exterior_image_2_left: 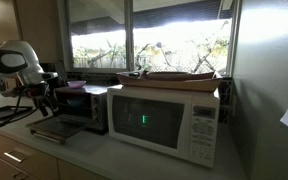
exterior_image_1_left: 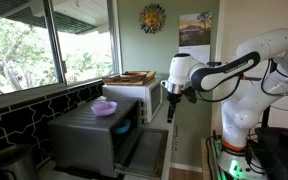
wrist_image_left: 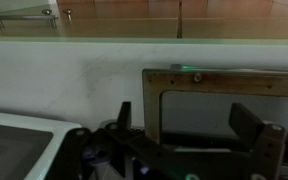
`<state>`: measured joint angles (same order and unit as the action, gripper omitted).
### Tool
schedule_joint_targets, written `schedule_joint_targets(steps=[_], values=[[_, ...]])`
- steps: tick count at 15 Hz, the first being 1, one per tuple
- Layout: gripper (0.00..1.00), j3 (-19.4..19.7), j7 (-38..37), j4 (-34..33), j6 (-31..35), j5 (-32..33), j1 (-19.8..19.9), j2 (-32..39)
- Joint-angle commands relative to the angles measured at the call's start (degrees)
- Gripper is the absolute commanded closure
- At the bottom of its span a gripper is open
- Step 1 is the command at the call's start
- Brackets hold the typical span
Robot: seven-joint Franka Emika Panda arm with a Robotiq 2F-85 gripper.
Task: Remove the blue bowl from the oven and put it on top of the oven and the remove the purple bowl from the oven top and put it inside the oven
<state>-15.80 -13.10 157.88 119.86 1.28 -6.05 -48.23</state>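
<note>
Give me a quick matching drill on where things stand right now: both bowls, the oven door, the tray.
Things:
1. purple bowl
2. blue bowl
3. oven door
4. wooden tray

Places or states:
A. inside the oven
B. on the microwave
C. on the oven top
D. dropped open

Pairs: 1-C, 2-A, 3-D, 4-B.

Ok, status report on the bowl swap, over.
Gripper open, empty, outside the oven. Blue bowl inside, door down. Purple bowl on top. Microwave alongside.
</note>
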Motion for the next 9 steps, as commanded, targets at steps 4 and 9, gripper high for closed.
schedule_joint_targets(steps=[4, 9], values=[[0.00, 0.53, -0.40, 0.40, -0.18, 0.51, -0.56, 0.50], [0.00, -0.32, -8.65, -1.94, 9.13, -6.76, -0.14, 6.57]])
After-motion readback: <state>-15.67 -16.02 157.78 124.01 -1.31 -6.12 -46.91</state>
